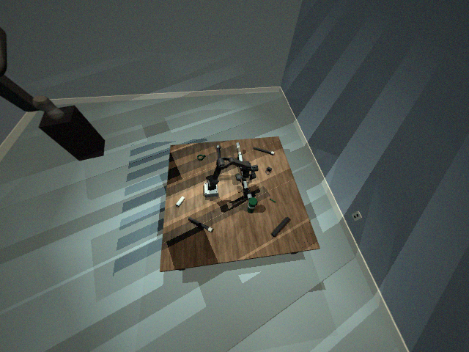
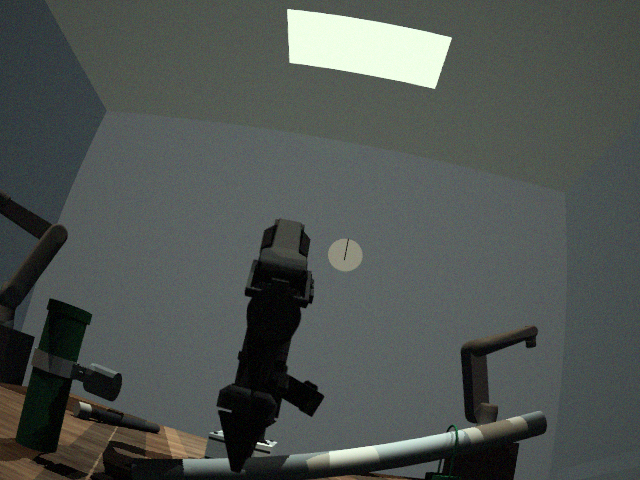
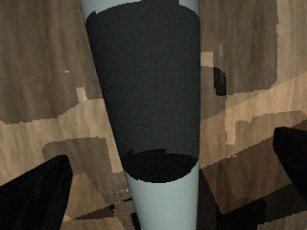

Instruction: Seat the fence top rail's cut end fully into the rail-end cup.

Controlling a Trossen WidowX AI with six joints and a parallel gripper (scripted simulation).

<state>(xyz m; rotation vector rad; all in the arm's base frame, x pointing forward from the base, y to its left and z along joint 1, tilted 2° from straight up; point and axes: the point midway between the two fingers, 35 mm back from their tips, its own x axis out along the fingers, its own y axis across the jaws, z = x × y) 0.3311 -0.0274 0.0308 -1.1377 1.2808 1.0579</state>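
Observation:
The pale top rail (image 1: 239,155) (image 2: 351,457) (image 3: 168,206) slants down toward the big green post (image 1: 250,209) (image 2: 32,415) and passes through the thin green loop cap (image 2: 456,442) near its high end. Its cut end is low and shadowed near the post, outside the grey end cup (image 2: 102,382). The cup hangs higher on the brace band (image 2: 53,363), which is around the upper post below the green post cap (image 1: 253,201) (image 2: 69,312). My gripper (image 1: 245,177) (image 3: 173,152) is open and empty, its fingers spread on either side of the rail. Whether a finger touches the rail is not clear.
The wooden table (image 1: 234,242) carries dark tubes with pale ends (image 1: 200,224) (image 1: 263,150), a dark tube (image 1: 281,226), a white piece (image 1: 180,201), a green ring (image 1: 201,157), a small dark fitting (image 1: 268,170) and a small green piece (image 1: 272,200).

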